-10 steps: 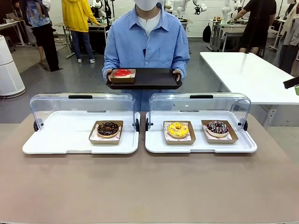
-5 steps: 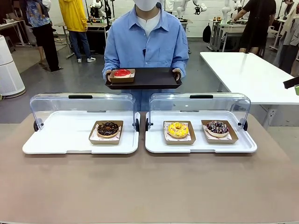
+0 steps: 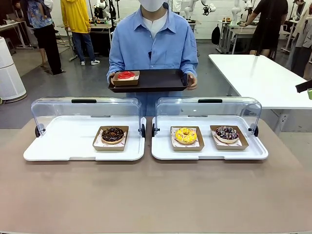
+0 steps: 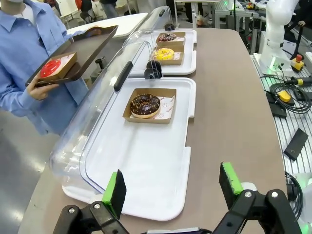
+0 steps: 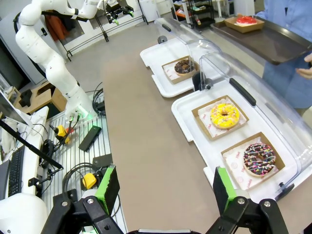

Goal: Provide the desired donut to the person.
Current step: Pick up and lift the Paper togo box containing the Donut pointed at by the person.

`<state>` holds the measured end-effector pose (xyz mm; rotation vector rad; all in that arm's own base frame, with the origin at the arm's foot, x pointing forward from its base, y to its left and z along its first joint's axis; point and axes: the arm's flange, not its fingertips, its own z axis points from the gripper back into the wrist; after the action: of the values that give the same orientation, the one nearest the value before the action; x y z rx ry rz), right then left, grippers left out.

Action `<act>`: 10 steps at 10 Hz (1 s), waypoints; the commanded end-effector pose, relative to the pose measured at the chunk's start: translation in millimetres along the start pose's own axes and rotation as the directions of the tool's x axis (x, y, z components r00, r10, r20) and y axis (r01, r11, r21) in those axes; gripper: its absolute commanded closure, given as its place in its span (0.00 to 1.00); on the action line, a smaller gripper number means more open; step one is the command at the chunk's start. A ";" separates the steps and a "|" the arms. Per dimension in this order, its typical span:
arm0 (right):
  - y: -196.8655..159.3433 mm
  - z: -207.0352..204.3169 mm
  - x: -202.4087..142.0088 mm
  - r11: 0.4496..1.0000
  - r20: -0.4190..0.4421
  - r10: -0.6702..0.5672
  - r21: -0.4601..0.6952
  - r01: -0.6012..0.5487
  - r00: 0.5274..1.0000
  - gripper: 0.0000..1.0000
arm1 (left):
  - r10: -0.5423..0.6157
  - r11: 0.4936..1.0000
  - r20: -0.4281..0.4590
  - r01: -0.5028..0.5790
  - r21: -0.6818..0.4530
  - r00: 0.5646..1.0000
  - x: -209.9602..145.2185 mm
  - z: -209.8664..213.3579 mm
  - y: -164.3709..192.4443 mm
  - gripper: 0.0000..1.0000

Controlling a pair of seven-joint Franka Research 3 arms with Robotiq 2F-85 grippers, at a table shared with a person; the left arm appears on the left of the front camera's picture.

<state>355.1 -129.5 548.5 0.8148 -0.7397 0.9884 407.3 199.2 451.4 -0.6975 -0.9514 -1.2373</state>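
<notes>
The person (image 3: 152, 39) in a light blue shirt stands at the far side, holding a black tray (image 3: 156, 80) with a red donut (image 3: 126, 75) in a paper box. On the left white tray (image 3: 68, 146) lies a chocolate donut (image 3: 112, 134). The right white tray (image 3: 209, 148) carries a yellow donut (image 3: 185, 135) and a dark sprinkled donut (image 3: 227, 133). My left gripper (image 4: 171, 189) hangs open above the table's end, short of the chocolate donut (image 4: 145, 105). My right gripper (image 5: 165, 186) is open too, over the table beside the sprinkled donut (image 5: 259, 159).
Clear lids (image 3: 85, 109) stand raised behind both white trays. A white table (image 3: 258, 78) stands at the back right. Cables and a black device (image 4: 296, 144) lie on the metal rail beside the table. Other people stand farther back.
The person has lifted the black tray slightly and shifted the hand on its right edge. Both grippers stay where they were.
</notes>
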 end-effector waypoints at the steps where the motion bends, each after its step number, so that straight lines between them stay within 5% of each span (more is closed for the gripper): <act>1: 0.7 -1.1 0.4 1.000 0.007 0.005 0.006 -0.005 1.000 0.00 | 0.002 1.000 0.003 -0.002 0.004 1.000 -1.2 1.4 -1.2 0.00; 10: 0.7 -1.1 0.4 1.000 0.007 0.005 0.006 -0.005 1.000 0.00 | 0.002 1.000 0.003 -0.002 0.004 1.000 -1.2 1.4 -1.2 0.00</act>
<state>355.1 -129.5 548.5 0.8148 -0.7396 0.9884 407.0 200.1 451.0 -0.6965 -0.9507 -1.2350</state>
